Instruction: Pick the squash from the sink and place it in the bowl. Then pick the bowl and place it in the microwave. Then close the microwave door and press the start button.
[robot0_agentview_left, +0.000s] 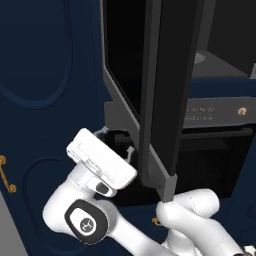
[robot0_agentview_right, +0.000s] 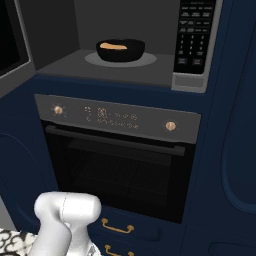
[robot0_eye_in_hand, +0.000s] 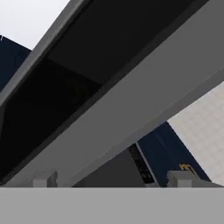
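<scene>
Microwave door (robot0_agentview_left: 160, 95) swung open at left, gripper (robot0_eye_in_hand: 111, 180) released with jaws wide just beneath the door's lower edge, black bowl (robot0_agentview_right: 120, 50) holding squash (robot0_agentview_right: 113, 46) centred on microwave (robot0_agentview_right: 125, 62) turntable, keypad (robot0_agentview_right: 194, 35) at right edge, oven (robot0_agentview_right: 120, 155) below.

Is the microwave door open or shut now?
Open. The door swings out edge-on toward the camera, and the cavity shows the bowl on the turntable.

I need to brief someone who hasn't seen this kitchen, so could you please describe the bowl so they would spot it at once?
Find the open microwave above the black oven. On its round grey turntable sits the bowl: glossy black, with the orange squash lying inside.
</scene>
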